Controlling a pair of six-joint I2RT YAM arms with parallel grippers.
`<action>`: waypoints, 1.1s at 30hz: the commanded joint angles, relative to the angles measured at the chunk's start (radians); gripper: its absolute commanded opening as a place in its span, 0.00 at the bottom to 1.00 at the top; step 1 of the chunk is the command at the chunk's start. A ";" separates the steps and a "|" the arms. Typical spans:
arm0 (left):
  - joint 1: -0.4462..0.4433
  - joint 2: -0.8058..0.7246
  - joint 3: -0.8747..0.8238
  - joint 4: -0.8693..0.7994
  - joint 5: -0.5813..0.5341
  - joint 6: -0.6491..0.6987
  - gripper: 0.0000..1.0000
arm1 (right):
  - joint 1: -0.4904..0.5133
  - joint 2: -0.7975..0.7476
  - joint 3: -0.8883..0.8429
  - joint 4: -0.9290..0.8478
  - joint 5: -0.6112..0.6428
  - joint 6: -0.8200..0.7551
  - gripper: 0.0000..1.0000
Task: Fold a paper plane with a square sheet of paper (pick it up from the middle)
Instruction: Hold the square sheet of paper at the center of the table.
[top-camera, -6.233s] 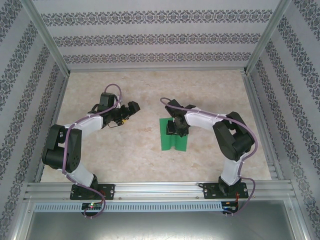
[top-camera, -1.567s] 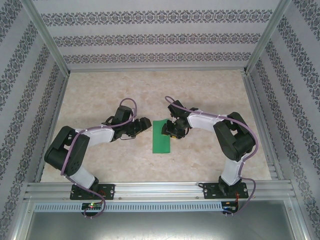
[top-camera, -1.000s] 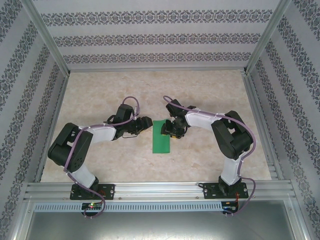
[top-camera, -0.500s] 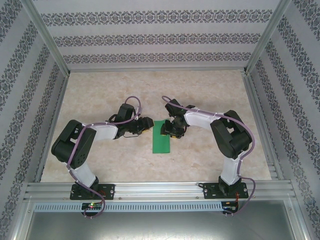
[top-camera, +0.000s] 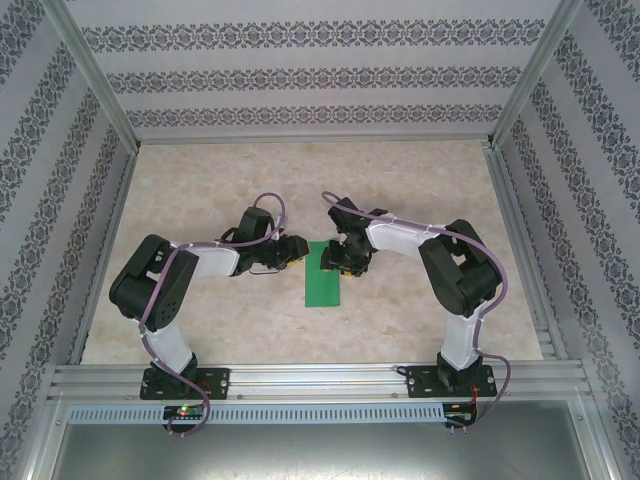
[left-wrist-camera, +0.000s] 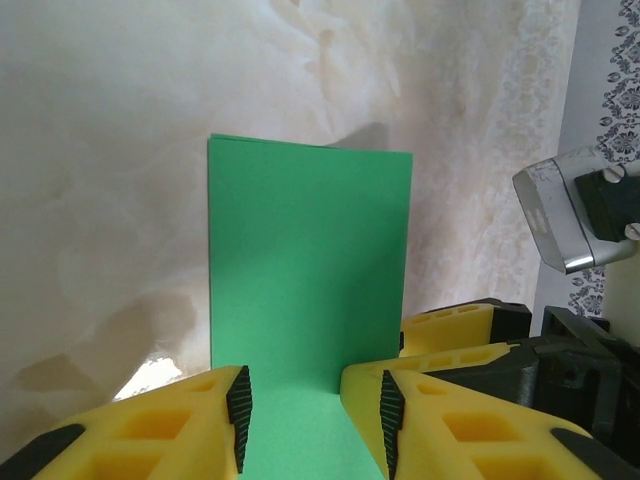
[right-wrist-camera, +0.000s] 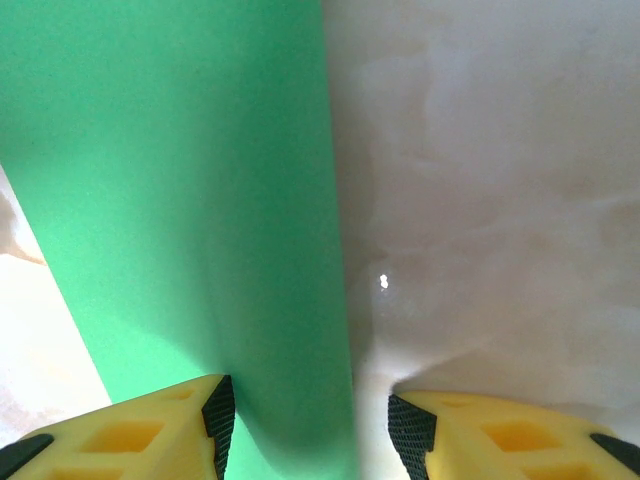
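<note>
- Patterned walls (top-camera: 320, 75) on three sides, white with grey ornament bands, closing in the work area.
- Table (top-camera: 200, 180) inside these walls, with a pale marbled top. Metal rail (top-camera: 320, 380) along the near edge, carrying both arm bases.
- Left arm (top-camera: 190, 265) bent low, reaching toward the centre from the left. Right arm (top-camera: 440, 250) reaching toward the centre from the right. A purple cable along each arm.
- Green sheet of paper (top-camera: 322, 285) near the middle of the table, between the two arms. Lying flat, folded into a narrow rectangle, with the long sides running from far to near. Plain bright green on the side that shows.
- Left gripper (top-camera: 293, 250) at the far left corner of the paper. In the left wrist view, jaws standing apart (left-wrist-camera: 312, 400), yellow fingers with black ribbed pads, green paper (left-wrist-camera: 310, 260) showing in the gap between them. Not possible to tell whether the pads touch the paper.
- Right gripper (top-camera: 340, 258) at the far right part of the paper. In the right wrist view, jaws also standing apart (right-wrist-camera: 312, 420), with the long edge of the paper (right-wrist-camera: 180, 200) running into the gap. One finger over the green, the other over bare table. Not possible to tell whether it presses on the paper.
- In the left wrist view, a yellow finger of the right gripper (left-wrist-camera: 455, 322) just beside the right edge of the paper.
</note>
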 joint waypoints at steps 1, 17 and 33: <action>-0.018 0.016 0.030 0.035 0.026 -0.004 0.40 | 0.029 0.209 -0.094 0.044 0.093 0.001 0.52; -0.030 0.047 0.061 -0.012 0.034 0.020 0.30 | 0.024 0.221 -0.097 0.043 0.084 0.015 0.53; -0.055 0.125 0.153 -0.197 0.024 0.077 0.12 | 0.026 0.224 -0.096 0.044 0.081 0.015 0.53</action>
